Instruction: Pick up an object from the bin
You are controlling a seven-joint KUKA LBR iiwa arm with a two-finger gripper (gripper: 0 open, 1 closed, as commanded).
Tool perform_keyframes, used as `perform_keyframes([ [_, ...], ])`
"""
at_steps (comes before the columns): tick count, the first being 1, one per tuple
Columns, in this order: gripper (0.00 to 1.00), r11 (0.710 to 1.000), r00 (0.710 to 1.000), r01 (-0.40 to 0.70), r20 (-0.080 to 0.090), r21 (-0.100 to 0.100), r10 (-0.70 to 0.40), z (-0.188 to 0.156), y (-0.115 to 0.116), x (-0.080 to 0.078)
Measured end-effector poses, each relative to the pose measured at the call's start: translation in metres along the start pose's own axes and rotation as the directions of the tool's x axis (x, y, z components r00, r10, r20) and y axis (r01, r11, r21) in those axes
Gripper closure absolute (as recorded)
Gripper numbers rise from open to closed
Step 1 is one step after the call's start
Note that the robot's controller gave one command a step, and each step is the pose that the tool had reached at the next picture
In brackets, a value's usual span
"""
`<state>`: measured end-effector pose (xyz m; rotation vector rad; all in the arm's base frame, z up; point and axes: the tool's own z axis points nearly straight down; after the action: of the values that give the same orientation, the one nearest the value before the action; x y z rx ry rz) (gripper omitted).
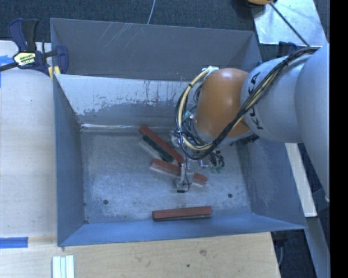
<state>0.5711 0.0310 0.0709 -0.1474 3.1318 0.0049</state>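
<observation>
My gripper [183, 182] reaches down into the middle of the bin, its fingertips low over a small heap of flat sticks. Right under it lies a reddish-brown stick [165, 166], running left to right, and the fingertips touch or nearly touch its middle. A second reddish-brown stick [156, 142] slants from the upper left toward the gripper, with a dark green stick [156, 149] alongside it. Whether anything is between the fingers cannot be made out.
A longer reddish-brown bar [181, 214] lies alone by the bin's front wall. The arm with its orange cover and cables fills the bin's right rear part. Bare floor spreads over the left half.
</observation>
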Motion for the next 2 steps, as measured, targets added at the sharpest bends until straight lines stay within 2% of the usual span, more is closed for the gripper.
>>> perform_keyframes([
  [1, 1.0, 1.0, 1.0, -0.024, -0.004, 0.003, 0.024, -0.0075, 0.0226, 0.0289],
  [2, 1.0, 1.0, 1.0, -0.024, -0.004, 0.003, 0.024, -0.0075, 0.0226, 0.0289],
])
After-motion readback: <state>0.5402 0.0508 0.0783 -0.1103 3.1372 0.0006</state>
